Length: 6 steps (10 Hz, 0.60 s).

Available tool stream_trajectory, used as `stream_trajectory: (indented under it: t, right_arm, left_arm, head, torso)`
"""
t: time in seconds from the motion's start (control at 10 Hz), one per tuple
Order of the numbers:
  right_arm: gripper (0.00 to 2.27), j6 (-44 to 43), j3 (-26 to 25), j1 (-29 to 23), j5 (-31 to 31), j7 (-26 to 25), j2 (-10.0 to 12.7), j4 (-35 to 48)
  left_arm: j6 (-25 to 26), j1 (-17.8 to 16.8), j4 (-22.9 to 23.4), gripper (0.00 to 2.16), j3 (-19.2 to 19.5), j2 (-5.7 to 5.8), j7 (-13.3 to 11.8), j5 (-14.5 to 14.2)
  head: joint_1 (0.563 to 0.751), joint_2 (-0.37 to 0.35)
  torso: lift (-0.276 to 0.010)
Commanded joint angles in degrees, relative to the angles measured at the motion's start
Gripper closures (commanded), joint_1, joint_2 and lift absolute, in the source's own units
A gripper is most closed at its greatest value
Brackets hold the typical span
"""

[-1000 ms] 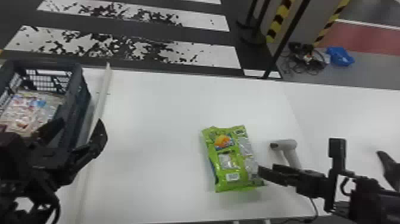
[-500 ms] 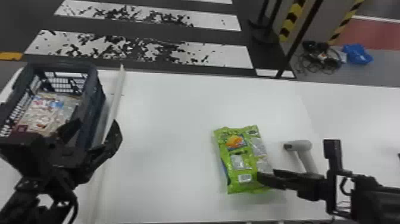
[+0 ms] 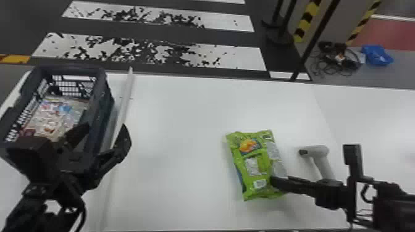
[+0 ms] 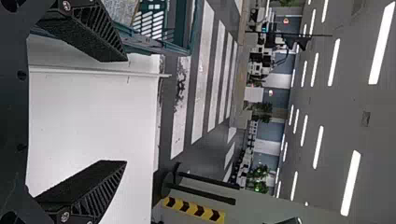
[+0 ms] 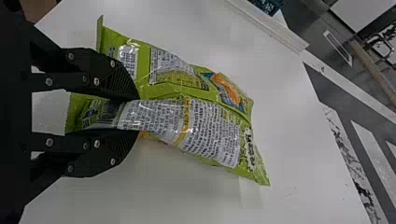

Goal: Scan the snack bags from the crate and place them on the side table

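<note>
In the head view, the green snack bag (image 3: pixel 257 163) is seen on the desk (image 3: pixel 179 154), near the handheld scanner (image 3: pixel 321 152), its long axis running near to far, its orange picture at the far end; its near right side is met by the right gripper (image 3: pixel 275 182). Compared with a second ago, the right gripper is set farther over that side. The left gripper (image 3: pixel 106 129) is held beside the crate (image 3: pixel 103 83). In the left wrist view, its fingers are spread apart. In the right wrist view, the bag's edge appears clamped between the fingers.
</note>
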State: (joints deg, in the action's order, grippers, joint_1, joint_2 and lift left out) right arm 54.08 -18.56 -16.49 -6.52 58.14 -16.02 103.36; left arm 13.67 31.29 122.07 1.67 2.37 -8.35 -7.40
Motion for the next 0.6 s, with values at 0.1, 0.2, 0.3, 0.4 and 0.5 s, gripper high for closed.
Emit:
stream_trajectory:
  t: [0.1,0.2,0.3,0.4,0.5]
  right_arm:
    - [2.25,0.9,-6.3,-0.7,-6.8,1.4,0.2,1.7]
    - [2.25,1.6,-9.5,-0.6,-10.5,1.4,0.3,1.7]
    - [2.25,1.3,-13.2,-0.4,-13.5,1.0,0.8,1.6]
    - [2.25,-2.3,-17.0,-0.1,-16.7,0.0,1.9,1.5]
    - [2.25,-3.1,-20.3,0.2,-19.8,-3.7,1.9,1.2]
  left_arm:
    - [0.0,0.0,0.0,0.09,0.0,0.00,-0.1,-0.1]
    - [0.0,0.1,0.2,0.09,0.0,0.00,0.0,-0.1]
    - [0.0,0.2,0.2,0.09,0.0,0.00,0.0,-0.1]
    - [0.0,0.1,0.3,0.09,-0.1,0.00,0.0,-0.1]
    - [0.0,0.2,0.3,0.09,-0.2,0.00,-0.1,-0.1]
  head:
    - [0.695,-0.122]
    - [0.695,-0.133]
    - [0.695,-0.151]
    - [0.695,-0.177]
    - [0.695,-0.190]
  torso:
    - [-0.095]
    - [-0.095]
    - [-0.095]
    - [-0.095]
    - [-0.095]
